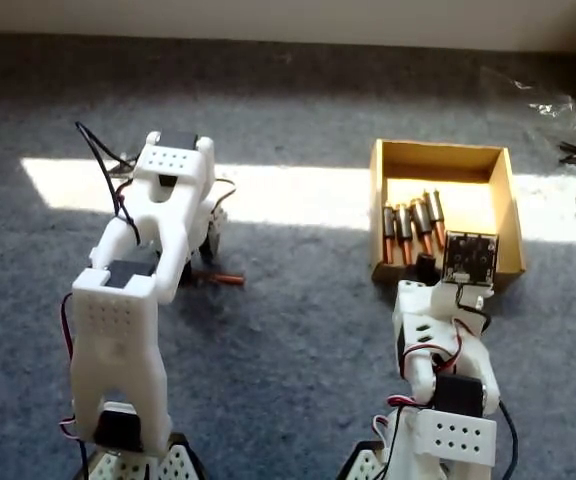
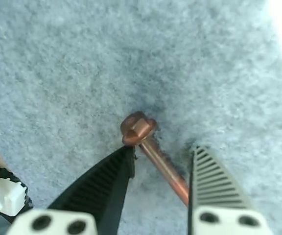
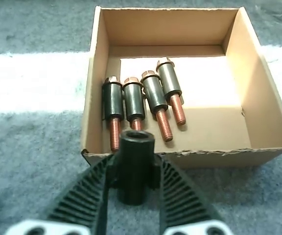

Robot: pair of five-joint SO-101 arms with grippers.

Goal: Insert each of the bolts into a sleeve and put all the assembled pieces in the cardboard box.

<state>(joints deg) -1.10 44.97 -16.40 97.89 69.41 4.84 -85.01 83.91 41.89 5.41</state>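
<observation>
Nearest the lens, the right pincer (image 3: 133,169) is closed on a black sleeve (image 3: 136,142), gripping its lower body while the open bore end projects past the fingertips. The sleeve sits just in front of the near wall of the cardboard box (image 3: 94,88), which already holds four assembled pieces (image 3: 146,103) lying side by side. The left pincer (image 2: 163,151) is open and straddles the last copper bolt (image 2: 155,161), which lies flat on the grey carpeted tabletop (image 2: 58,58), well apart from the box. We judge the main hazard to be the bolt's attitude: it runs diagonally across the jaw gap, with its hex head next to the tip of one finger. Closing on it in this position could grip it askew, pivot it on the soft pile, or squeeze it out along the shank. A skewed bolt would then meet the sleeve bore off axis and jam at the threads or push the sleeve back through the right pincer's pads. We also note that the sleeve is close to the box wall, so a forward move could catch the torn cardboard edge.
</observation>
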